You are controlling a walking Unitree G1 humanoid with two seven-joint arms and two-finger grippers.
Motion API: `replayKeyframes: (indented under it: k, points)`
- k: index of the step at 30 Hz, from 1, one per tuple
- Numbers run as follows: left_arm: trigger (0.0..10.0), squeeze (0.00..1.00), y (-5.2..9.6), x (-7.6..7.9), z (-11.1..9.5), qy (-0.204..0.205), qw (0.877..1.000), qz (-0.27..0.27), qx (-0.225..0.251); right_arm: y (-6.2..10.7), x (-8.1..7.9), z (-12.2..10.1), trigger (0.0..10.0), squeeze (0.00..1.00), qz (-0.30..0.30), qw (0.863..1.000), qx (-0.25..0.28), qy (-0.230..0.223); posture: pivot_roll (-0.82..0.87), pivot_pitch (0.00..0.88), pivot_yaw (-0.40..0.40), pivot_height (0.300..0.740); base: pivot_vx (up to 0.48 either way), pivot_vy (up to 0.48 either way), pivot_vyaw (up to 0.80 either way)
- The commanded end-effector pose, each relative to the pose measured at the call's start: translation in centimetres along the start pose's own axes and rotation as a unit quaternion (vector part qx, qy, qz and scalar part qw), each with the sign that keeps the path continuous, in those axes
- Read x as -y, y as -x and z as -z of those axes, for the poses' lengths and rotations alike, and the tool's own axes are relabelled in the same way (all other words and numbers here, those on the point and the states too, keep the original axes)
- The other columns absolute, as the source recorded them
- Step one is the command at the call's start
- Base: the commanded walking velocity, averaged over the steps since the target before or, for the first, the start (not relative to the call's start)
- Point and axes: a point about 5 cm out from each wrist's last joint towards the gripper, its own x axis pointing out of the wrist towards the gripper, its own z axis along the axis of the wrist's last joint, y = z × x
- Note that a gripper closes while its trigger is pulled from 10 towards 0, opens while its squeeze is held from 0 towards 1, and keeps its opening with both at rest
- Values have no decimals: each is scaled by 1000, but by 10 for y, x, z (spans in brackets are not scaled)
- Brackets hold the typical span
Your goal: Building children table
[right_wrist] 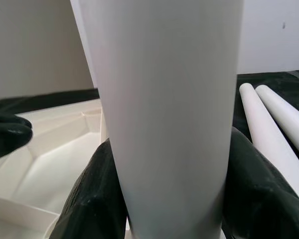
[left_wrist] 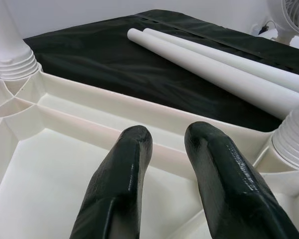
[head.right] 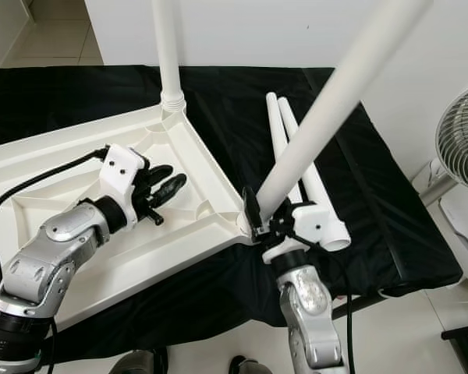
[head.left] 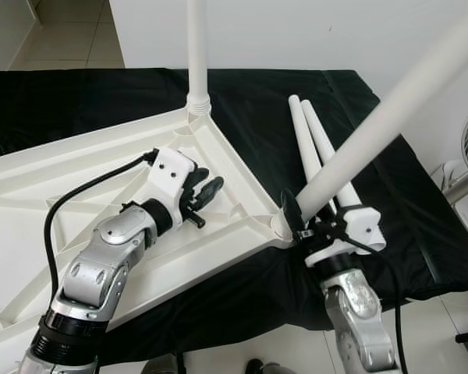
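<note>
So the biggest thing here is the black cloth-covered surface (head.left: 242,117), and lying upside down on it is one white ribbed plastic tabletop (head.left: 78,179). Legs next, four white plastic tubes in total: one upright leg (head.left: 197,47) is standing in the far corner socket, one tilted leg (head.left: 390,109) has its foot at the near corner socket right by my right side, and two spare legs (head.right: 285,148) lie side by side on the cloth just beside the tabletop's edge. My right gripper (head.left: 308,224) is clamped around the tilted leg low down near the socket; the right wrist view shows a black finger (right_wrist: 261,189) pressed against each side of the tube. My left gripper (head.right: 162,187) hangs over the tabletop's ribbed underside, fingers a little apart with nothing between them. The left wrist view shows the threaded collars at both sockets, and the right eye view catches one white fan (head.right: 460,148) off to the right.
</note>
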Motion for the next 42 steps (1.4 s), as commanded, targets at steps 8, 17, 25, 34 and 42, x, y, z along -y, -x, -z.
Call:
replayKeyframes:
  k: [8,17,25,34,42]
  points:
    - [10000,0,3,0,-4,-4,1000,-1,3,6,11,36,10000,0,0,990,-140,24,119,205,-23,740,0,0,0]
    - [10000,0,4,-2,-5,-6,1000,-4,3,5,9,37,10000,0,-25,988,-153,23,121,203,-22,740,0,0,0]
    - [10000,0,5,-3,-6,-8,1000,-5,3,12,21,44,10000,0,50,985,-149,-74,122,201,-20,740,0,0,0]
    - [10000,0,5,-3,-7,-9,1000,-3,3,14,27,47,10000,0,72,982,-153,-85,122,201,-20,740,0,0,0]
    - [10000,0,6,-5,-8,-10,1000,-7,4,13,15,45,10000,0,11,988,-152,5,120,204,-20,740,0,0,0]
